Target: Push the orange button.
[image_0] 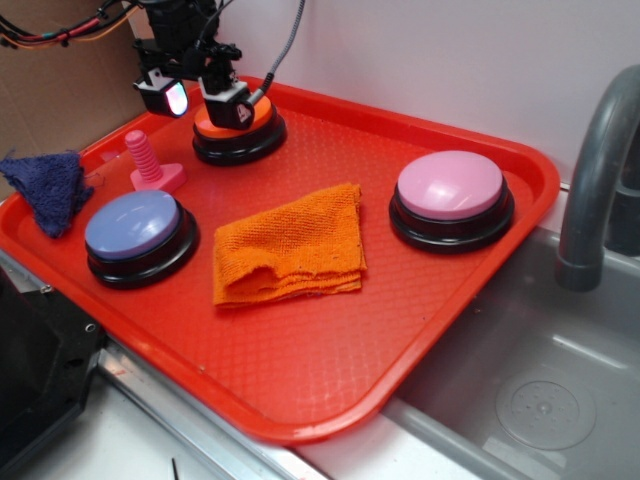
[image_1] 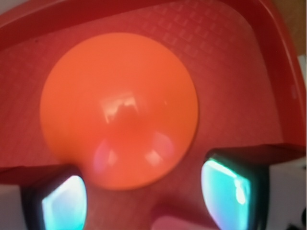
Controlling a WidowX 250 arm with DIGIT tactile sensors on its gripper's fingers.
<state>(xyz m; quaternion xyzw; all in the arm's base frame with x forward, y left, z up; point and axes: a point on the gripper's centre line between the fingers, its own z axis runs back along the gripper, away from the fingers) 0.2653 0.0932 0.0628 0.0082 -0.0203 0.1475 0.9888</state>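
A red tray (image_0: 300,390) fills most of the exterior view, resting on the surface beside a steel sink (image_0: 530,400) with a grey faucet (image_0: 590,190) on its right. Everything else sits relative to this tray.

Near the tray's middle lies a folded orange cloth (image_0: 290,245). Toward the right rear of the tray stands a pink button (image_0: 451,188) on a black base. At the left front of the tray stands a lavender-blue button (image_0: 132,225), also on a black base. The orange button (image_0: 262,125) sits at the tray's rear left corner, close to the back rim; in the wrist view its glossy dome (image_1: 120,108) fills the middle, with the tray's textured floor around it.

The gripper (image_0: 205,98) hangs directly over the orange button, its black arm coming down from the top edge. The fingers (image_1: 64,201) are apart: in the wrist view one glowing pad shows at each lower corner, with the dome's near edge between them. One finger appears to rest on the dome's top in the exterior view; true contact cannot be told.

A blue rag (image_0: 50,185) drapes over the tray's left rim. A pink screw (image_0: 150,165) stands upright just behind the lavender-blue button.
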